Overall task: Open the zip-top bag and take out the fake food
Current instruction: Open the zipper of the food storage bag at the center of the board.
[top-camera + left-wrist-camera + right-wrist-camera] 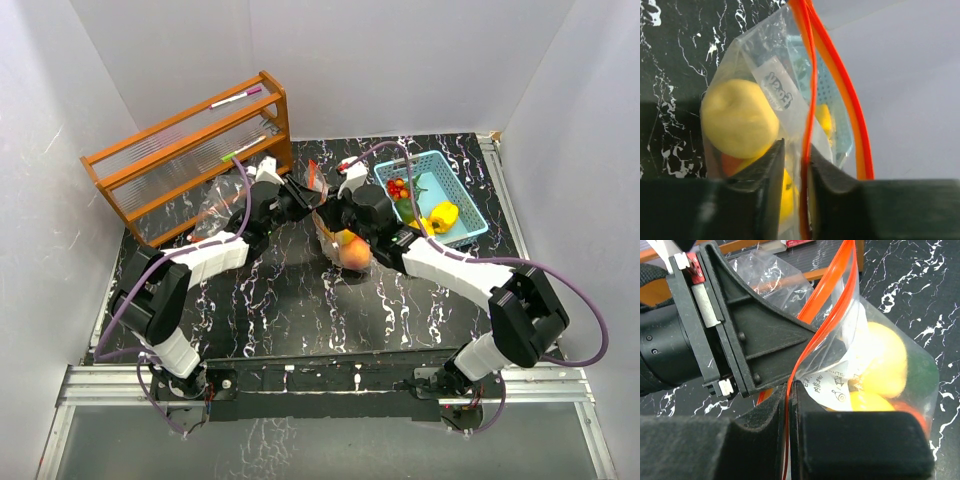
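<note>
Jaws of the right gripper (pixel 790 397) are pressed together on the bag (pixel 920 360), pinching its orange zip (pixel 836 294) and the clear film beside it. Jaws of the left gripper (pixel 796 150) stand only a slit apart, with the zip and film running down between them. The zip lies against one finger, but I cannot tell whether they clamp it. The two grippers face each other across the bag's mouth, above the middle of the table (pixel 300 310).

The fake food is in two places. Some is in the bag: a pale yellow fruit (pixel 737 117) against the film, an orange piece (pixel 730 162) under it, more yellow lower down, and a dark green piece (pixel 922 372) at the far side. The rest lies in the blue basket (pixel 461 190) just right of the grippers: red tomatoes (pixel 398 187) and a yellow pepper (pixel 443 215).

A white label (pixel 777 90) inside the bag bears bold dark letters, tilted and seen through the film. They may read "fosy", but not surely. The right wrist view shows a white slip (pixel 832 385) with small print, too fine to read.
</note>
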`<state>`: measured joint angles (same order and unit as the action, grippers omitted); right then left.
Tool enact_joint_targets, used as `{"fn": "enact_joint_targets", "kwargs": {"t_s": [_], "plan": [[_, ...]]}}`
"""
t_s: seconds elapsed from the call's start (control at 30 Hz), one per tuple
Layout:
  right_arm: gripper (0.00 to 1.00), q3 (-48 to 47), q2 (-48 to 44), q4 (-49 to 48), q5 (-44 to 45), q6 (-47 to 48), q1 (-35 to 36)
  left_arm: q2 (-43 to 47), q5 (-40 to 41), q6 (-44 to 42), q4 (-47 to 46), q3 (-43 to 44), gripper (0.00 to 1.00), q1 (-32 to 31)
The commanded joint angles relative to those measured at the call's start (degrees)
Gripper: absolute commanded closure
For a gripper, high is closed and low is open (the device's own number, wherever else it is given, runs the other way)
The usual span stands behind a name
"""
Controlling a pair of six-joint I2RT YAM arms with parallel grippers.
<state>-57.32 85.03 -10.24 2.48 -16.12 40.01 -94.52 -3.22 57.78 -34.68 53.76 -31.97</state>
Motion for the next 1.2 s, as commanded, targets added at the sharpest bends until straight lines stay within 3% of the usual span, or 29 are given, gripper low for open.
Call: {"fn": "enact_joint_targets", "kwargs": {"t_s": [0.0, 0.03, 0.53, 0.8, 0.97, 1.17], "plan": [[0.92, -2.13, -1.25, -4.09, 0.57, 0.81, 0.59, -0.26, -4.11, -0.65, -1.93, 1.72, 0.96, -0.42], [0.92, -1.58, -1.73, -4.09, 0.78, 0.64, 0.60, -0.16, -5.03, -0.80, -2.08, 1.70, 1.00, -0.38], [0.92, -4.75, -6.02, 0.54, 1.72, 1.88, 0.98, 12.76, -0.96, -8.18, 7.68, -0.30, 1.00, -0.12], [0.92, -5.69, -3.74, 0.37, 2.19, 2.23, 1.65, 11.51, -7.52, -8.69, 8.31, 0.50, 1.00, 4.76], [0.92, -7.87, -0.19, -1.77, -2.23, -0.85, 2.55, 14.42, -7.89, -12.51, 13.19, 1.40, 1.00, 7.69], [0.92, -16.76, 9.41, -5.93, -11.77, -5.41, 7.83, 22.17, -0.54, -20.95, 26.44, 6.16, 1.00, 8.93]]}}
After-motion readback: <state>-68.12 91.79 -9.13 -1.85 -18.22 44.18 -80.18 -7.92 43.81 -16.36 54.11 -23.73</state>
